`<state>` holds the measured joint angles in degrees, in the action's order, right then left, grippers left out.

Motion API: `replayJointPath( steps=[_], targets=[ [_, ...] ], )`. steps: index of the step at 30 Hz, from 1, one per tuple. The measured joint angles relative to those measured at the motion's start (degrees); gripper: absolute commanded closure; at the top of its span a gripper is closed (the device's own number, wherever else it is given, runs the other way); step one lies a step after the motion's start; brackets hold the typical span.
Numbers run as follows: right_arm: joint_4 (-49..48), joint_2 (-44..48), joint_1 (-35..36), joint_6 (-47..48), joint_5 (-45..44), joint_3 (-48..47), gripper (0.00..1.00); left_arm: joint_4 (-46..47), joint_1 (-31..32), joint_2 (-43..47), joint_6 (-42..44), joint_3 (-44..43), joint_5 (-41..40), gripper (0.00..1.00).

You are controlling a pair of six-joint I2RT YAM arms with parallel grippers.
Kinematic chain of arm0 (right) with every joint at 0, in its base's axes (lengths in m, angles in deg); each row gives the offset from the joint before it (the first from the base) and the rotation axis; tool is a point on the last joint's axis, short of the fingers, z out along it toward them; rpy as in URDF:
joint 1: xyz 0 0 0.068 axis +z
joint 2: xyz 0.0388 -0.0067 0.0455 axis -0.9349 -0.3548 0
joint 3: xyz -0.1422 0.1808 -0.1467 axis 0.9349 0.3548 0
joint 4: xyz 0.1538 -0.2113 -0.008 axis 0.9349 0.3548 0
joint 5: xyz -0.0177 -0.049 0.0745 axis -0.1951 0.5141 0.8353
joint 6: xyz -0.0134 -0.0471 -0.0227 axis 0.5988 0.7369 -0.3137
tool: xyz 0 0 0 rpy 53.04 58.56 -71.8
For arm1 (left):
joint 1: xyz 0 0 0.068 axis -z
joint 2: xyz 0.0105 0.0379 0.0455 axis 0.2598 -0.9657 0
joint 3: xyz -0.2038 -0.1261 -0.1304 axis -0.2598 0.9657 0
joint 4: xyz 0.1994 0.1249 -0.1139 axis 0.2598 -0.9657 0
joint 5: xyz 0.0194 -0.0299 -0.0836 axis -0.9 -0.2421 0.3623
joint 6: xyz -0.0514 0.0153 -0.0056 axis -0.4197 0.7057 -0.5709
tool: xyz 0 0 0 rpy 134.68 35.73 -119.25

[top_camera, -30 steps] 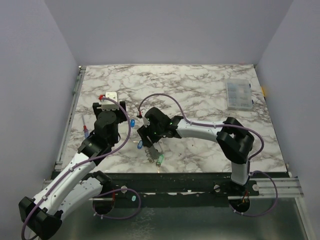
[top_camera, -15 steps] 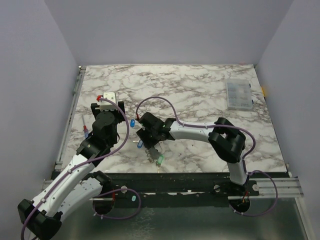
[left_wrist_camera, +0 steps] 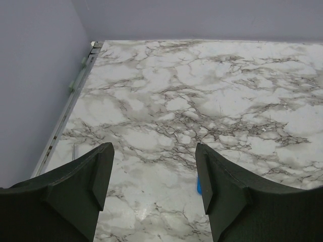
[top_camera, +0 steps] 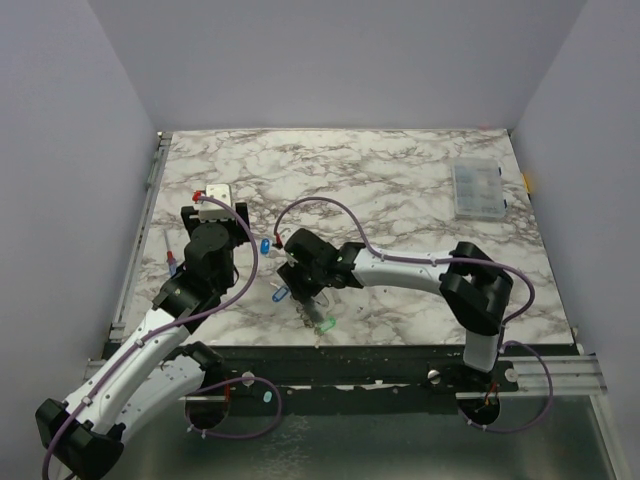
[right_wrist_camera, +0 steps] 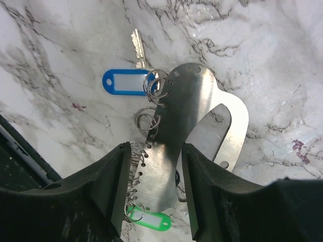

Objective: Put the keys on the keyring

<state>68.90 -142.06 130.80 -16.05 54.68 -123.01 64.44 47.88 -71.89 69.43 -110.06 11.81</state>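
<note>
Lilac walls close in a marbled worktop (top_camera: pixel 400 170), seen from above. Your right pincer (top_camera: pixel 300 288) sits low over the keyring (top_camera: pixel 306 310) at lower centre, near the front edge. The left pincer (top_camera: pixel 216 203) is well apart at centre left, so the right arm is the nearer one. A far blue key (top_camera: pixel 265 244) lies between the two pincers. A near blue key (top_camera: pixel 279 294) lies just left of the right pincer, and a green key (top_camera: pixel 325 326) lies below it.

Left wrist view: the left pincer is spread wide with nothing between its fingers. You see only marble and a blue sliver (left_wrist_camera: pixel 198 187) beside its right finger.

Right wrist view: the keyring's long axis runs from upper centre down into the gap between the fingers. The jaws stand fairly narrow astride it, but you cannot tell whether they clamp it. The near blue key lies at upper left, its small ring touching the keyring's top edge. The green key peeks out at the bottom.
</note>
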Motion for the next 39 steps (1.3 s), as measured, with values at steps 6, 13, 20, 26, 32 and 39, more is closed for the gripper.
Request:
replayJointPath(
  steps=[6,13,20,26,32,39],
  targets=[
    [-1.97,2.86,0.11,0.2,0.17,0.7,0.55,0.0,-0.13,0.0,0.0,0.0,0.02,0.28],
    [-1.77,3.1,1.27,-3.43,0.7,0.7,0.6,-0.02,-0.2,-0.02,-0.02,0.0,0.07,0.28],
    [-1.79,2.97,3.08,-7.58,2.03,0.7,0.6,0.0,-0.2,-0.02,-0.02,0.0,0.15,0.28],
    [-1.2,2.56,3.21,-7.74,1.75,1.2,0.51,-0.02,-0.2,-0.04,0.0,0.0,1.36,0.27],
    [0.07,2.56,3.19,-7.48,-2.23,2.86,0.32,-3.89,-0.2,-3.08,-4.15,-1.97,6.91,0.26],
    [0.26,5.79,1.6,-9.01,-6.23,8.5,0.25,-15.32,-0.24,-7.13,-16.17,-5.16,24.22,0.33]
  ],
)
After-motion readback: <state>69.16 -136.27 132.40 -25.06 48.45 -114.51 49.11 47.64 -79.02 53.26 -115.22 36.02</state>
